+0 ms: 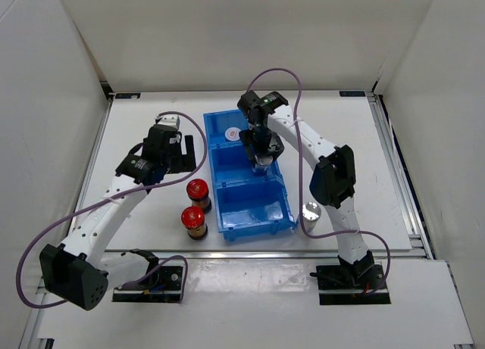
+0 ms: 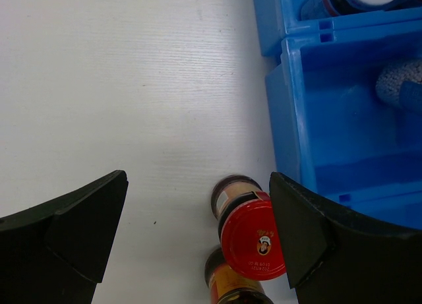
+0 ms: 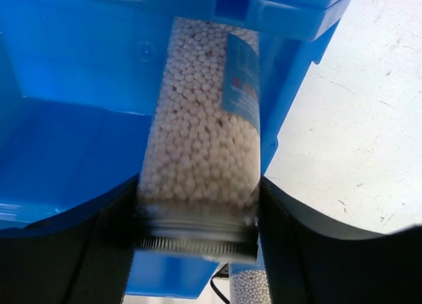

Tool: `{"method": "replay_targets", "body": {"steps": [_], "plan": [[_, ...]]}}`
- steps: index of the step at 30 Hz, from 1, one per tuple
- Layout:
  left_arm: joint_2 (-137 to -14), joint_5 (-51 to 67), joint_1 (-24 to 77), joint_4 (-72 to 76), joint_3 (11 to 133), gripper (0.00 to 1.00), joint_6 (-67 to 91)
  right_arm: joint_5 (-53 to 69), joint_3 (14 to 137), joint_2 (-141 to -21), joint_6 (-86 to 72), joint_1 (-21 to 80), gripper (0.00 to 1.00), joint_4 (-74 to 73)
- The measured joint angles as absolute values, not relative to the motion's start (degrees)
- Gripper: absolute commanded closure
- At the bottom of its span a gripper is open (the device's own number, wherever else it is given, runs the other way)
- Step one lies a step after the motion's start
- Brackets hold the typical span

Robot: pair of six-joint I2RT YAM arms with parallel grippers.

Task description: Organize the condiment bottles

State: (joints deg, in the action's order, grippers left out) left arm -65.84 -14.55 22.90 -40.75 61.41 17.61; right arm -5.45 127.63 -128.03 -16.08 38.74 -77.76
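Top view, right end effector (image 1: 260, 151): opening around the silver-capped bottle (image 1: 264, 165), low in the middle compartment of the blue bin (image 1: 254, 226). Probably gripped by the cap so as to land standing.
Top view, left end effector (image 1: 193, 154): spread wide and empty, beside the bin, just beyond the red-capped bottles (image 1: 198, 188) standing on the surface (image 1: 144, 213).
Left wrist view: wide fingers (image 2: 72, 231) with one of the red-capped bottles off to the right, cap toward the camera, axis vertical. Not placed for a top grasp.
Right wrist view: fingers (image 3: 79, 264) opening around the silver cap. Bead-filled body running straight away into the bin, long axis in line with the end effector, cap up.
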Motion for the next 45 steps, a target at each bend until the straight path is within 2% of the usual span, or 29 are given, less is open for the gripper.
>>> {"method": "replay_targets", "body": {"steps": [6, 11, 16, 21, 27, 32, 37, 40, 41, 45], "plan": [[-65.80, -14.55, 22.90, -40.75, 61.12, 0.00, 17.78, -7.29, 128.49, -128.14, -15.97, 38.74, 0.09, -77.84], [-65.78, -14.55, 22.90, -40.71, 60.71, 0.00, 18.06, -10.07, 138.76, -130.69, -16.14, 38.74, 0.00, -77.58], [-65.65, -14.55, 22.90, -40.51, 60.01, 0.00, 18.06, -14.66, 137.53, -124.27, -18.55, 38.74, 0.00, -76.29], [-65.30, -14.52, 22.90, -40.42, 59.11, 0.00, 18.50, -17.41, 121.01, -107.22, -22.37, 38.74, 0.00, -75.24], [-65.28, -14.52, 22.90, -40.36, 58.63, 0.00, 18.98, -13.56, 89.21, -86.54, -28.23, 38.70, 0.00, -76.44], [-65.28, -14.46, 22.90, -40.36, 58.63, 0.00, 19.14, -9.96, 73.58, -81.28, -32.16, 38.70, 0.00, -77.71], [-65.36, -14.44, 22.90, -40.36, 58.63, 0.00, 19.14, -8.08, 67.85, -79.81, -33.58, 38.61, 0.00, -77.41], [-65.41, -14.41, 22.90, -40.38, 58.63, 0.00, 19.16, -7.44, 66.28, -79.70, -34.04, 38.59, 0.06, -76.31], [-65.41, -14.41, 22.90, -40.38, 58.63, 0.00, 19.14, -7.31, 65.89, -79.70, -34.06, 38.59, 0.13, -75.72], [-65.41, -14.41, 22.90, -40.49, 58.65, 0.00, 19.16, -6.79, 65.34, -79.70, -33.34, 38.50, 0.30, -73.10]]}}
